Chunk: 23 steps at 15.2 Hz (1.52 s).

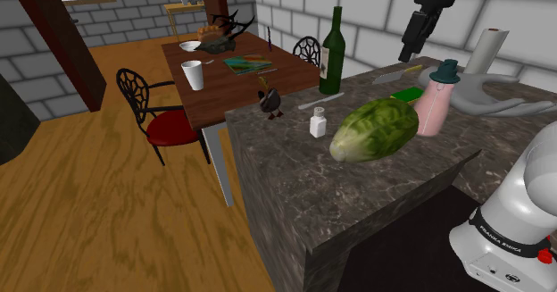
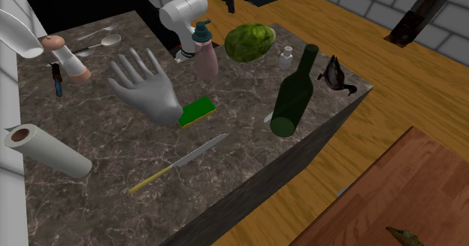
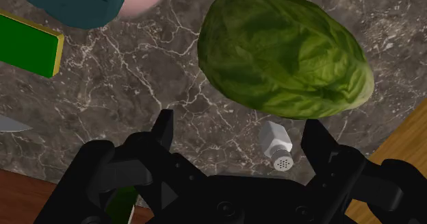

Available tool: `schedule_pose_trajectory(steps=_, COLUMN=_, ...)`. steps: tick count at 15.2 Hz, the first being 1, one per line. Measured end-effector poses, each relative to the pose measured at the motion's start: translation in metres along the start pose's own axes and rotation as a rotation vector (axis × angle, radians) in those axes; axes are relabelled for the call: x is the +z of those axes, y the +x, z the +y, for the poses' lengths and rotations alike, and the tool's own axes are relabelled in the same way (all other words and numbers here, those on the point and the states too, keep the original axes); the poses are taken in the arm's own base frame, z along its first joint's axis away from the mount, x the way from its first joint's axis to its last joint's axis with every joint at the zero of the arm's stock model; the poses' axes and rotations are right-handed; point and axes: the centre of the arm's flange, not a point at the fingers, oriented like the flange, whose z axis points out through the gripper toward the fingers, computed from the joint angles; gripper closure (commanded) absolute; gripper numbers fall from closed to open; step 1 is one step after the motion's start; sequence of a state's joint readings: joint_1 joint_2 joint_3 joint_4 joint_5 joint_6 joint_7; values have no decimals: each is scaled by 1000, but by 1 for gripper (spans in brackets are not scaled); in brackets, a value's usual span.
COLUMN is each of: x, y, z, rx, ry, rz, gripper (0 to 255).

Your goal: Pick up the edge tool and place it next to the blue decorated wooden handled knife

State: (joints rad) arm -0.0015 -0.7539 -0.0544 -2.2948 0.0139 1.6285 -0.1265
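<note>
Above counter (image 3: 137,85), gripper (image 3: 239,130) facing down, jaws apart

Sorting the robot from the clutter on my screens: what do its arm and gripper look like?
The arm is glossy white, with rounded links and dark joints. A black band low on it carries white lettering, and there is a small red spot beside it. The gripper is all black: a blocky body ending in two squared jaws.
</note>
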Motion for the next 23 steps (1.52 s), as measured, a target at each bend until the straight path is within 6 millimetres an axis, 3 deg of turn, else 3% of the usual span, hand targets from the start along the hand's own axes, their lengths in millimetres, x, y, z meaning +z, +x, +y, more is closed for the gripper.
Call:
schedule_pose_trajectory(steps=1, x=0, y=0, z=0, rx=0, ry=0, rz=0, gripper=0)
schedule_pose_trajectory(steps=4, x=7, y=-9, z=24, rx=-56, ry=2, rz=-4, gripper=0)
schedule_pose_trajectory(steps=8, x=25, y=-22, z=70, rx=-165, ry=4, rz=-12, gripper=0)
schedule_pose_trajectory(steps=15, x=55, y=-27, z=158, rx=-364, ry=10, rz=-26, gripper=0)
schedule_pose_trajectory(steps=17, x=55, y=-23, z=183, rx=-418, ry=15, rz=-4, gripper=0)
schedule_pose_trajectory(steps=23, x=86, y=-19, z=258, rx=-590, ry=16, rz=-41, gripper=0)
